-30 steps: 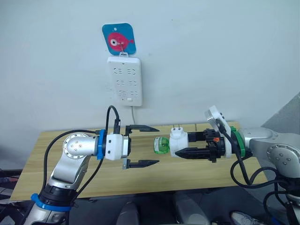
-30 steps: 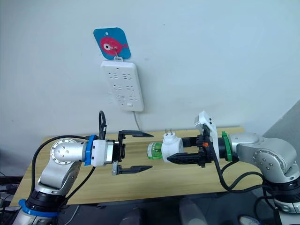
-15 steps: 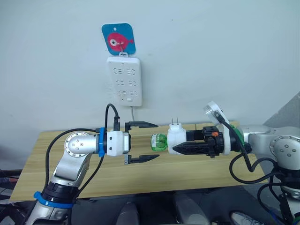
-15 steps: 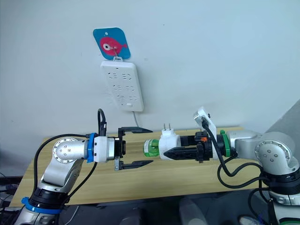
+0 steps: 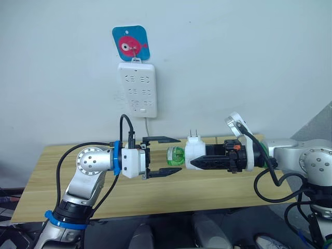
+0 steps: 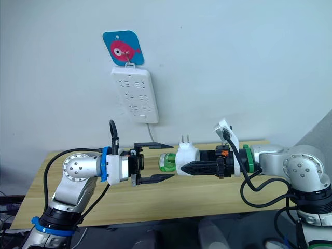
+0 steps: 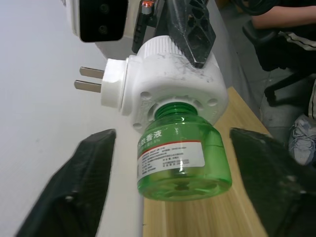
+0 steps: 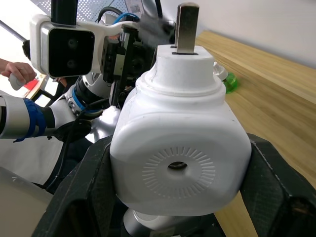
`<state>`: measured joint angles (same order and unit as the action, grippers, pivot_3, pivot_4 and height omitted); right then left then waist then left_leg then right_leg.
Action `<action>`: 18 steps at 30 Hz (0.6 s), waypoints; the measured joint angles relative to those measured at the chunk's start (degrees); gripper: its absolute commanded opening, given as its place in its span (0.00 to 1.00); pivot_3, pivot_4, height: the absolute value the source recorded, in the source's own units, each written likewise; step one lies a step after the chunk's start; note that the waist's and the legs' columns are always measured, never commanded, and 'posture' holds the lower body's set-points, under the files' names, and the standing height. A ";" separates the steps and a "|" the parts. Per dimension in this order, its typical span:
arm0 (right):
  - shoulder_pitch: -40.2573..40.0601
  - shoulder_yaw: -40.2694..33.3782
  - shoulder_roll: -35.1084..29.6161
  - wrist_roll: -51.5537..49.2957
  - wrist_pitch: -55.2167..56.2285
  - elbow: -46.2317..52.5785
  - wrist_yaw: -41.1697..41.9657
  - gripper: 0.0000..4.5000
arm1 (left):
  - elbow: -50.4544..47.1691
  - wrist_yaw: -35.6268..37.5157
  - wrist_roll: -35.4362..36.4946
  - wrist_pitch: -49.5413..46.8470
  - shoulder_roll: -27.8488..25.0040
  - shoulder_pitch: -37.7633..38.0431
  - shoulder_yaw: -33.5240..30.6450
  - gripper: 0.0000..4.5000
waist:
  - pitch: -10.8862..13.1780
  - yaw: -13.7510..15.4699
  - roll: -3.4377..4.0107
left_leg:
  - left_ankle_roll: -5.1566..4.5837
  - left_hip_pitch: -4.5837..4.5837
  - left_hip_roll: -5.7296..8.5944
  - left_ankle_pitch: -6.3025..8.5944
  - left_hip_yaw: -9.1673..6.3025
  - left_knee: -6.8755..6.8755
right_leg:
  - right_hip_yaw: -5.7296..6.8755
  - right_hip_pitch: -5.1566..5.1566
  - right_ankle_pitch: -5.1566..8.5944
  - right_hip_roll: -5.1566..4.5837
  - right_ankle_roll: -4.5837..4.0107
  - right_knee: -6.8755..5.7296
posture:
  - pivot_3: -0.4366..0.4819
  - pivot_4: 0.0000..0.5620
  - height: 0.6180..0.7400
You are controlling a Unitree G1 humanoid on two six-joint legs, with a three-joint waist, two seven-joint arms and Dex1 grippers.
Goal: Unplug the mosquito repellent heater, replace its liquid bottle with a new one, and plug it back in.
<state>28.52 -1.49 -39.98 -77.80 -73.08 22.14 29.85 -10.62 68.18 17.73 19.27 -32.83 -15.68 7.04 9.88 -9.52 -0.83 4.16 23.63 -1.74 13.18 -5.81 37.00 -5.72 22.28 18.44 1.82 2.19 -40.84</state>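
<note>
White power strip [image 5: 137,89] hanging on the wall from a blue hook plate with a pink fish [image 5: 131,43], thin cable [image 5: 148,126] dropping down behind a light wooden table [image 5: 46,171]. Person's shoe [image 7: 300,138] beside the table.

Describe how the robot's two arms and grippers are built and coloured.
Both arms are silver metal with white wrist housings and loose black cables. The left arm has blue rings at wrist and base; the right arm has a green ring and a white camera bracket. The left gripper and right gripper each carry two black, tapering fingers.
</note>
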 measured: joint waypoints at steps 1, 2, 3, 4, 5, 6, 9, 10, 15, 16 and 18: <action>0.12 0.00 0.00 -0.02 0.01 0.00 -0.07 0.67 | 0.03 -0.01 -0.02 0.00 -0.04 0.00 0.06 0.52 | 0.00 0.00 0.00 | 0.00 0.00 0.00 0.00 0.00 0.00 | 0.00 0.00 0.00 0.00 0.00 0.00 | 0.28 0.23 0.75; 0.12 0.01 0.00 -0.02 0.01 0.00 -0.13 0.67 | 0.05 -0.04 -0.02 -0.02 -0.05 0.00 0.07 0.49 | 0.00 0.01 0.00 | 0.00 0.00 0.00 0.00 0.00 0.00 | 0.00 0.00 0.00 0.00 0.00 0.00 | 0.28 0.23 0.75; 0.12 0.01 0.00 -0.03 0.01 0.00 -0.15 0.67 | 0.06 -0.05 -0.03 -0.02 -0.06 0.00 0.08 0.49 | 0.00 0.00 0.00 | 0.00 0.00 0.00 0.00 0.00 0.00 | 0.00 0.00 0.00 0.00 0.00 0.00 | 0.28 0.23 0.75; 0.12 0.01 0.00 -0.03 0.01 0.00 -0.18 0.67 | 0.07 -0.06 -0.04 -0.02 -0.07 0.00 0.10 0.49 | 0.00 0.00 0.00 | 0.00 0.00 0.00 0.00 0.00 0.00 | 0.00 0.00 0.00 0.00 0.00 0.00 | 0.28 0.23 0.75; 0.12 0.01 0.00 -0.04 0.01 0.00 -0.20 0.67 | 0.09 -0.06 -0.04 -0.03 -0.07 0.00 0.10 0.49 | 0.00 0.00 0.00 | 0.00 0.00 0.00 0.00 0.00 0.00 | 0.00 0.00 0.00 0.00 0.00 0.00 | 0.28 0.23 0.75; 0.12 0.02 0.00 -0.04 0.01 0.00 -0.21 0.67 | 0.12 -0.06 -0.04 -0.04 -0.09 -0.03 0.12 0.49 | 0.00 0.00 0.00 | 0.00 0.00 0.00 0.00 0.00 0.00 | 0.00 0.00 0.00 0.00 0.00 0.00 | 0.28 0.23 0.75; 0.11 0.18 -0.07 0.41 0.20 0.13 -0.02 0.67 | -0.38 0.16 1.28 -3.41 -1.22 -0.77 0.61 0.49 | 0.00 -0.01 0.00 | 0.00 0.00 0.00 0.00 -0.01 0.00 | 0.01 0.00 0.00 0.00 0.00 0.00 | 0.28 0.23 0.75; 0.12 0.61 -0.26 1.41 0.68 0.57 0.55 0.67 | -1.60 0.30 3.36 -8.70 -2.83 -1.32 1.21 0.49 | 0.00 -0.06 0.00 | 0.00 0.01 0.00 0.00 -0.02 0.00 | 0.01 0.01 0.00 0.00 0.00 -0.01 | 0.28 0.22 0.75; 0.11 2.87 -0.38 4.52 2.64 3.03 3.45 0.67 | -7.11 1.02 19.99 -43.88 -12.87 -7.56 2.36 0.49 | 0.01 -0.32 0.01 | 0.00 0.02 -0.01 0.00 -0.12 -0.01 | 0.11 0.02 0.01 0.04 0.01 -0.02 | 0.28 0.22 0.75; 0.10 3.03 -0.41 4.72 2.78 3.23 4.03 0.67 | -7.10 1.25 22.78 -49.60 -13.92 -9.27 2.40 0.49 | 0.01 -0.31 0.00 | 0.00 0.03 0.00 0.00 -0.12 -0.01 | 0.12 0.02 0.01 0.04 0.01 -0.02 | 0.28 0.22 0.75; -0.05 3.09 -1.81 5.84 2.86 3.44 4.84 0.67 | -6.00 2.02 25.63 -58.09 -17.01 -11.44 2.42 0.49 | 0.02 -0.29 0.01 | 0.00 0.02 0.00 0.00 -0.10 -0.02 | 0.10 0.03 0.01 0.04 0.01 -0.01 | 0.28 0.22 0.75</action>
<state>28.47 1.60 -41.79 -71.95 -70.23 25.59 34.69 -16.62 70.20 43.36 -38.82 -49.83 -27.12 9.46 9.90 -9.81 -0.82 4.16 23.65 -1.74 13.18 -5.90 36.98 -5.62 22.31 18.45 1.86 2.20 -40.86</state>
